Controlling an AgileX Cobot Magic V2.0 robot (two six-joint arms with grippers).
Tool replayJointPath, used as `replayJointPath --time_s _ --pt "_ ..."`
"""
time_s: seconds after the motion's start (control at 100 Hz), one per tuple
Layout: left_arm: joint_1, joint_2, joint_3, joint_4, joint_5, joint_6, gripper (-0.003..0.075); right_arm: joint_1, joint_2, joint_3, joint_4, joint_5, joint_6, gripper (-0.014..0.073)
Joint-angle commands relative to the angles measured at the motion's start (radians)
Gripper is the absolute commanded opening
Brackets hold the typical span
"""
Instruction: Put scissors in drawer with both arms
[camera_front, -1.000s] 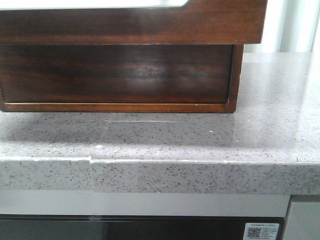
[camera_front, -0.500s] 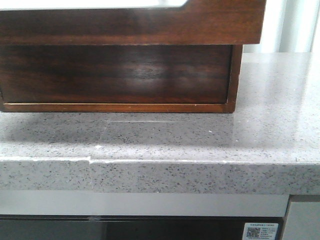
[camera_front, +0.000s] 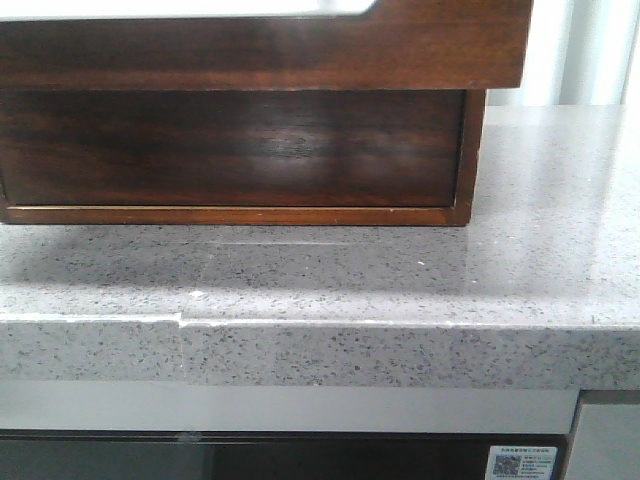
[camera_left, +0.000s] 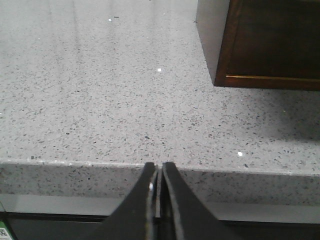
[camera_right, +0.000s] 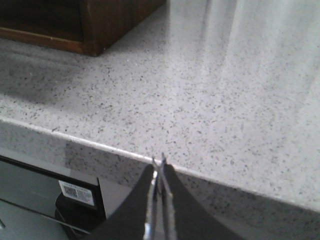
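- The drawer (camera_front: 260, 45) sticks out at the top of the front view, over the wooden cabinet (camera_front: 235, 150).
- The cabinet sits on a grey speckled counter (camera_front: 400, 280).
- The scissors cannot be seen in any view.
- The left gripper (camera_left: 157, 175) is closed tight and holds nothing. It hangs by the counter's front edge.
- The right gripper (camera_right: 159, 170) is also closed tight and empty, by the same edge.
- A white sticker (camera_front: 522, 462) sits below the counter.
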Motion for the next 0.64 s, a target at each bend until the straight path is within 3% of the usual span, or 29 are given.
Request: replayJointPath --time_s 0.0,0.63 --pt "-0.007 -0.03 0.023 -0.015 -0.029 -0.008 -0.0019 -0.005 -0.009 0.007 -0.02 -0.006 0.0 -0.0008" --pt "-0.007 -0.03 0.023 -0.015 -0.029 -0.008 -0.0019 -0.005 -0.047 0.007 -0.022 -0.012 0.0 -0.0008"
